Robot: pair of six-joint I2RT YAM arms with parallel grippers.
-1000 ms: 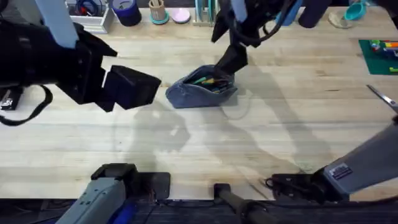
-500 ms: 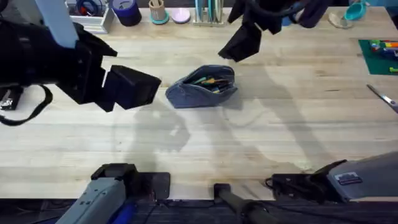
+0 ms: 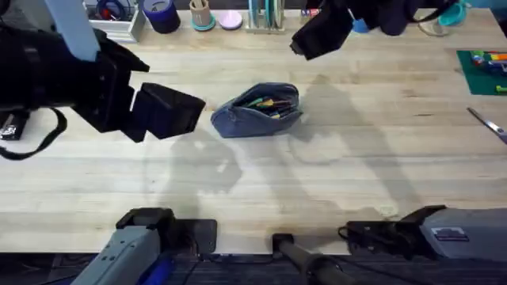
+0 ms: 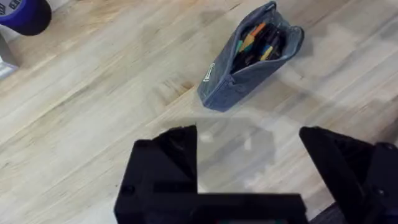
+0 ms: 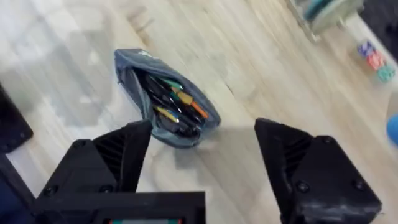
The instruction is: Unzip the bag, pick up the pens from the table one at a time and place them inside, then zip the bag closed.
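The bag (image 3: pixel 257 109) lies on the tabletop (image 3: pixel 317 182) a little above the centre of the overhead frame, long axis running left to right, zipper undone and mouth gaping toward the upper right. Inside it, coloured pens (image 3: pixel 265 102) are packed together: green, orange and yellow tips among dark barrels; individual pens cannot be separated at this view. In the left wrist view the bag (image 4: pixel 252 56) sits in the upper right of the frame, open, with the pens (image 4: pixel 258 45) visible through the slit. In the right wrist view the bag (image 5: pixel 165 99) is at centre left, pens (image 5: pixel 174 102) showing orange and yellow ends. Left hand (image 3: pixel 170 111): at the left of the overhead frame, just to the left of the bag and not touching it; its fingers (image 4: pixel 165 165) stand wide apart with bare wood between them, nothing held. Right hand (image 3: pixel 321 36): near the top edge, right of centre, above and to the right of the bag, well apart from it; in its wrist view the fingers (image 5: pixel 118 158) are spread, empty. Scissors (image 3: pixel 487 124) lie at the right edge of the tabletop. A green mat (image 3: pixel 483 70) with small coloured pieces is in the upper right corner. A dark blue cup (image 3: pixel 161 13) and other holders line the top edge.
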